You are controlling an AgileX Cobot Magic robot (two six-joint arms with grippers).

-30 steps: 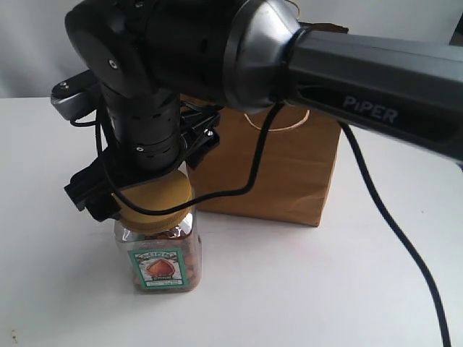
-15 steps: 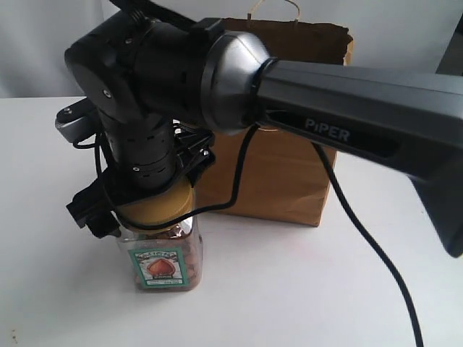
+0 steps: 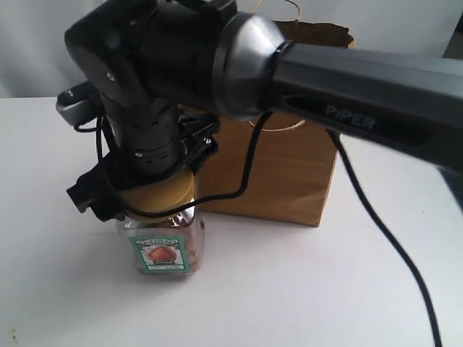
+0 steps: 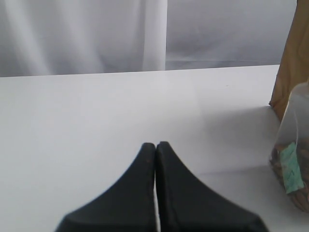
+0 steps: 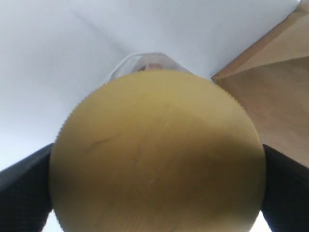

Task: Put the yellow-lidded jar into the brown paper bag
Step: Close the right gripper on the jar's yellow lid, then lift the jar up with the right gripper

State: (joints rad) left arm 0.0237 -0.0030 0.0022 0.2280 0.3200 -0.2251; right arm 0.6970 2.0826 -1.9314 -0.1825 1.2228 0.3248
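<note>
The yellow-lidded jar [image 3: 165, 247], clear with brown nuts and a green-bordered label, is upright just left of the brown paper bag [image 3: 282, 173]. My right gripper [image 3: 150, 189] comes down over its mustard lid [image 5: 157, 154]; a black finger [image 5: 24, 181] shows on each side of the lid, shut on it. The bag [image 5: 277, 92] stands close beside the jar. My left gripper [image 4: 155, 145] is shut on nothing, low over the white table, with the jar [image 4: 292, 164] and the bag's edge [image 4: 292, 58] at the side of its view. The exterior view does not show it.
The right arm's thick dark link [image 3: 376, 94] crosses over the bag's top and hides most of its rim. A black cable [image 3: 380, 224] hangs down to the white table [image 3: 304, 289]. A pale curtain [image 4: 96, 34] backs the table.
The jar has risen a little with the right gripper shut on its lid. The arm's long link has swung slightly upward over the bag.
</note>
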